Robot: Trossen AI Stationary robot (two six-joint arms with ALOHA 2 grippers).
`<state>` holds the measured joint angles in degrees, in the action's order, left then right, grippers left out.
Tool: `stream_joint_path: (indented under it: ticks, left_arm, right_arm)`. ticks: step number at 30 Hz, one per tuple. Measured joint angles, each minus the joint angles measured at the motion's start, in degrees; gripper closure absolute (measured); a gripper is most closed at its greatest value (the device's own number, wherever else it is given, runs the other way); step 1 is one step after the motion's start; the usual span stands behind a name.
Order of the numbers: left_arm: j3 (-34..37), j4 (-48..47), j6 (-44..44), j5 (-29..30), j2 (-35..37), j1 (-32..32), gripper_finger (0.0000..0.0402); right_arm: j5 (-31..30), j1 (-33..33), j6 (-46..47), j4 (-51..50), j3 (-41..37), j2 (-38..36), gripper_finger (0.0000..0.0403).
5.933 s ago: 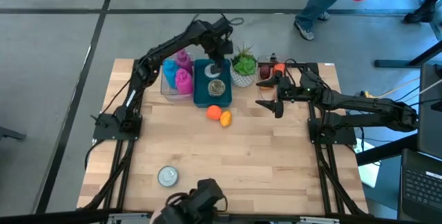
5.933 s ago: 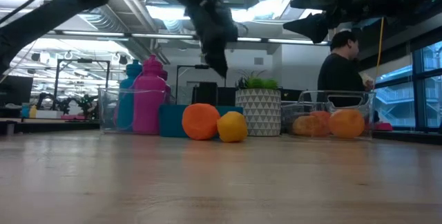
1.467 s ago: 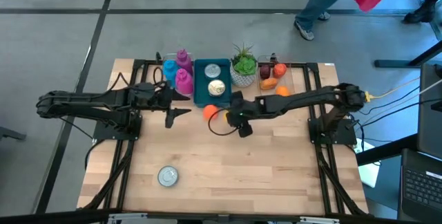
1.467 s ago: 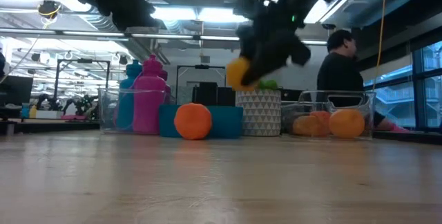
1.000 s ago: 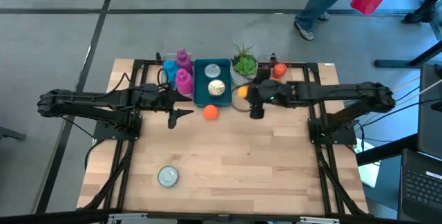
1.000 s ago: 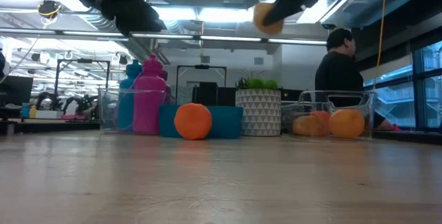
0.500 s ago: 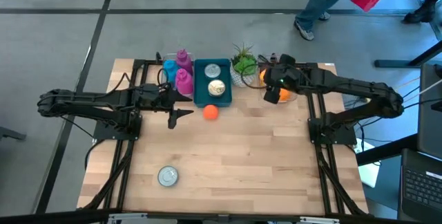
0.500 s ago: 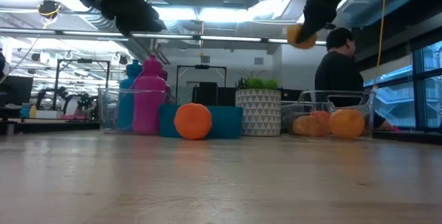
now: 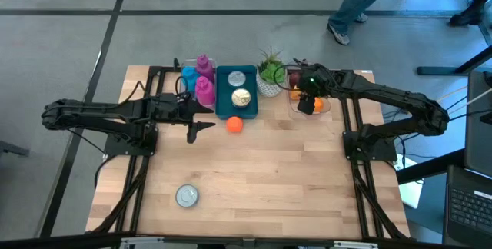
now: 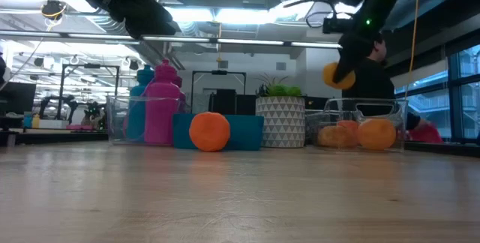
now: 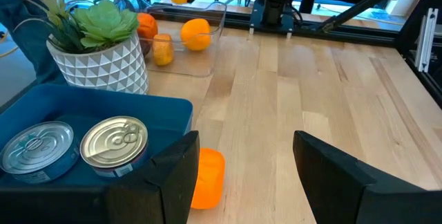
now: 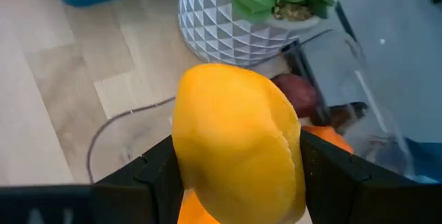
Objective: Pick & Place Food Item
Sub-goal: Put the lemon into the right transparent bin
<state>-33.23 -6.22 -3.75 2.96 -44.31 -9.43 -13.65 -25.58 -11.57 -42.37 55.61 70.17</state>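
The right end effector [image 9: 308,89] is clamped on a yellow fruit [image 12: 237,141] — the fruit sits right between its two fingers [image 12: 155,175], which press on it from both sides. In the low view the fruit [image 10: 337,76] hangs in the air, up above the clear bin [image 10: 363,125] and not touching it. From above, this end effector is over the bin [image 9: 324,107] at the far right part of the surface [image 9: 269,172], just beside the plant [image 9: 270,72] in its white pot. There are more orange fruits [image 10: 376,133] lying in the bin already. The left end effector [image 9: 194,119] waits high over the surface on the left side, near the blue tray [image 9: 224,107], and its fingers [image 11: 331,175] are spread apart with nothing between them. An orange [image 9: 234,124] lies on the surface just in front of the tray, close to that end effector but not in it. Two cans [image 11: 114,141] sit in the tray. Pink and blue bottles [image 9: 203,87] stand in a clear box next to the tray. One more can [image 9: 187,196] lies by itself near the front edge — well apart from the rest. A person [image 10: 369,70] stands in the room behind the bin.
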Motion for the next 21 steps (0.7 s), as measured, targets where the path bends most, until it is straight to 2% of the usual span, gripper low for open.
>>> stream_joint_path:
  ticks: [5,12,15,21]
  left_arm:
    - [0.00,0.00,-0.05,0.00,0.00,0.00,0.0178]
    - [0.00,0.00,-0.11,0.00,0.00,0.00,0.0178]
    - [0.00,0.00,-0.09,0.00,0.00,0.00,0.0178]
    - [0.00,0.02,-0.07,0.00,0.00,0.00,0.0178]
  right_arm:
    - [6.19,-3.24,-1.07,4.61,-3.83,0.00,0.0179]
    - [8.01,-5.52,-1.16,6.48,-7.42,0.05,0.0179]
    - [11.16,-6.08,-1.30,7.59,-8.75,1.14,0.0179]
    - [11.88,-6.52,-1.41,10.29,-10.43,4.23,0.0179]
